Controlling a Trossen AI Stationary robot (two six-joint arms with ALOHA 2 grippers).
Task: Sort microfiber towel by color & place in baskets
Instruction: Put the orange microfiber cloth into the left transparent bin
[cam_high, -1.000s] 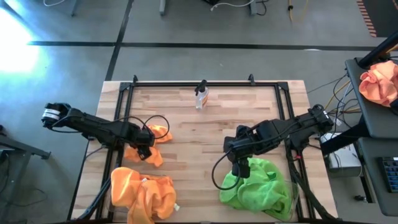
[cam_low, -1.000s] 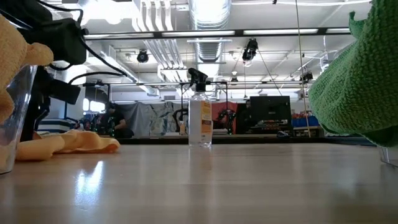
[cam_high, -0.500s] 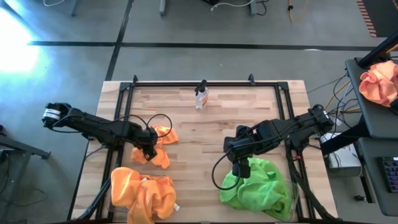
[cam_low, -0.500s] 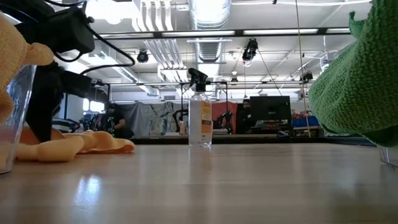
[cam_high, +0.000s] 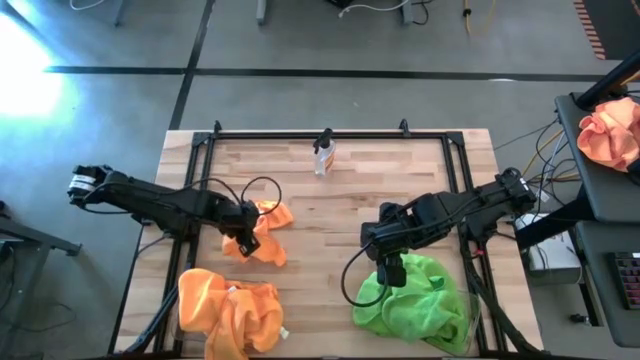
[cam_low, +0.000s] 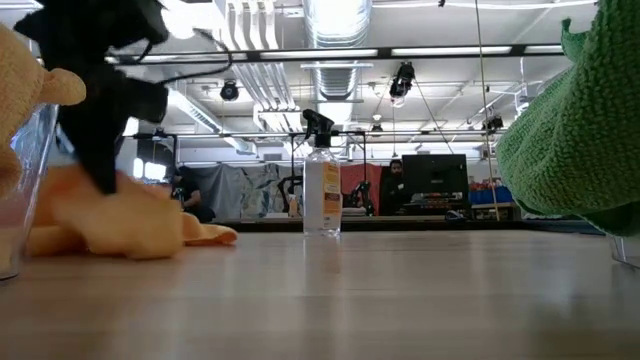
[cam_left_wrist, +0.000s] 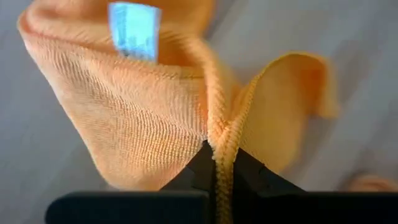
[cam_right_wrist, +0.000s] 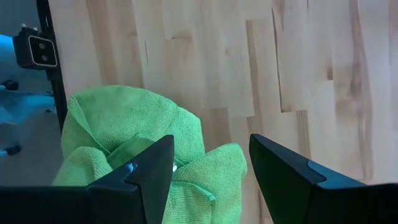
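An orange microfiber towel (cam_high: 265, 232) lies bunched on the table left of centre, and my left gripper (cam_high: 243, 241) is shut on it. A blue-white label (cam_left_wrist: 134, 28) shows on its far part. More orange towels (cam_high: 230, 315) fill the clear basket (cam_low: 30, 200) at the near left. Green towels (cam_high: 415, 300) fill the basket (cam_low: 625, 250) at the near right. My right gripper (cam_right_wrist: 211, 168) hovers open over the green pile's far edge, touching nothing. My left gripper pinches the orange towel between its two fingers at a gathered fold of hemmed edges (cam_left_wrist: 221, 146), several layers together. The fingers come from above, slanting from the table's left. The towel's bulk (cam_low: 130, 225) lies slack on the table beyond the fingers.
A small clear spray bottle (cam_high: 323, 155) stands upright at the table's far middle. A black frame (cam_high: 330, 134) runs along the far edge and both sides. Bare wood (cam_high: 330, 215) lies between the two arms. A peach cloth bundle (cam_high: 610, 132) sits off the table at the right.
My left gripper has closed on the orange towel and moved toward the table's right edge. The towel has slid that way with it and bunched up higher under the fingers. My right arm has kept still.
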